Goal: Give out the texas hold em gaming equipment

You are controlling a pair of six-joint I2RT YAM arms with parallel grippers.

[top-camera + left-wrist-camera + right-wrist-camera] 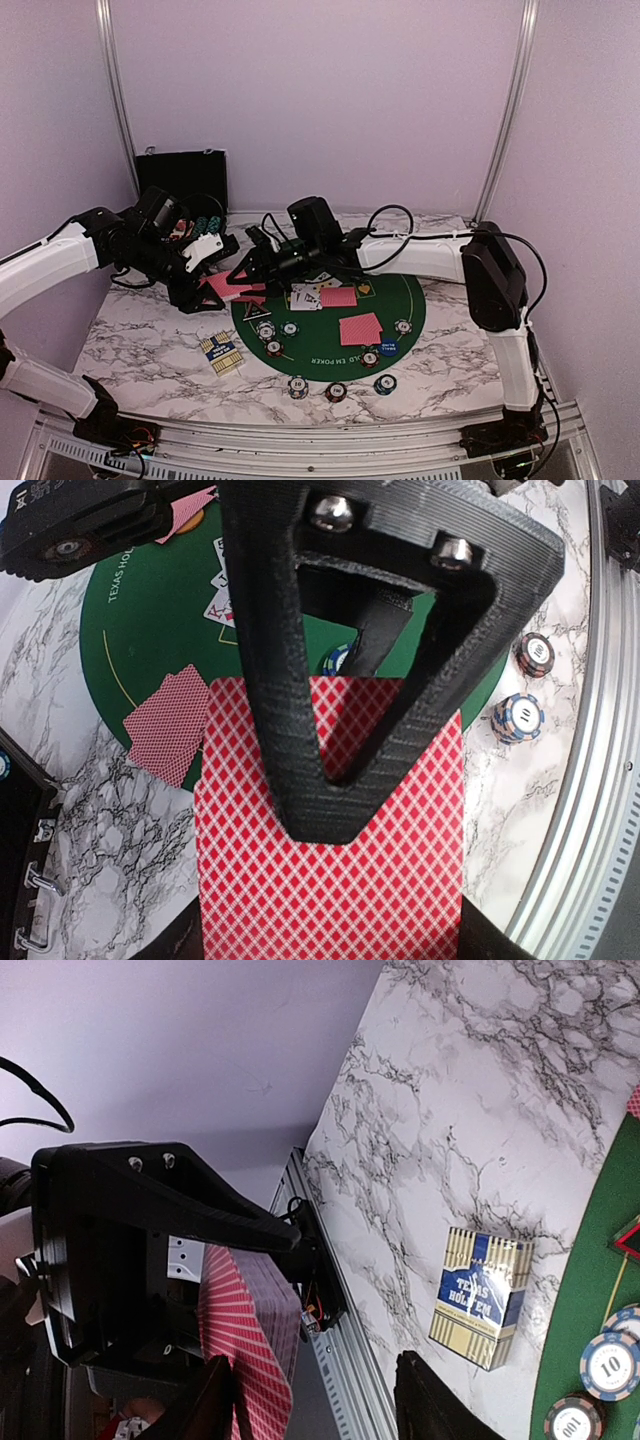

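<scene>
Only top view shows three poker chips (pixel 336 391) just off mat (pixel 400 298).

Mat (pixel 410 295) lay centre of table (pixel 450 360). Card box (pixel 221 352) sat on table, just L of mat. Three chips (pixel 336 390) in row before mat's near edge. Cards (pixel 361 328) on mat, R of centre. Card stack (pixel 232 288) hung above mat's L edge. Case (pixel 183 180) stood back L.
</scene>
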